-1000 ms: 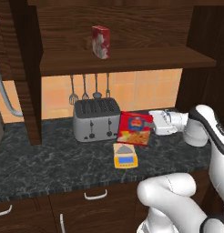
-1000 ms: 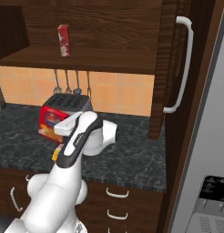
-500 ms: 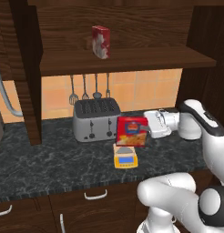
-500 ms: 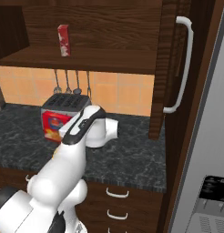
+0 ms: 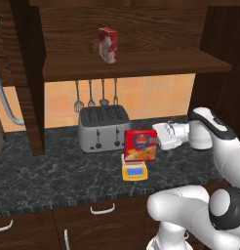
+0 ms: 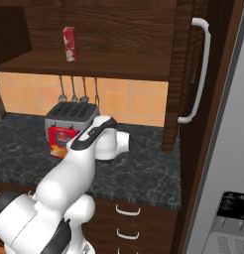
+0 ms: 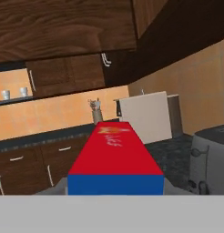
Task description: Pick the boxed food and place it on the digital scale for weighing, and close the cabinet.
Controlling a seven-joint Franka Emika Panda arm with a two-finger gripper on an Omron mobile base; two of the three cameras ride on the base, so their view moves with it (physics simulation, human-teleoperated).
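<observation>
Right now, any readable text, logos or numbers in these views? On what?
None reads.
Boxed food: blue oval logo, lettering blurred; white scrawl on its red face in the hand view, illegible.
Red-and-white box on the shelf: print too small.
Digital scale: display shows no legible digits.

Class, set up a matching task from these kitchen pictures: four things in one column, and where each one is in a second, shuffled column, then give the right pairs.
Things
1. boxed food
2. digital scale
3. toaster
4. narrow red-and-white box

Places
A. on the open cabinet shelf
B. against the backsplash under the hanging utensils
C. held at the gripper, above the scale
D. on the counter in front of the toaster

Pairs: 1-C, 2-D, 3-B, 4-A
</observation>
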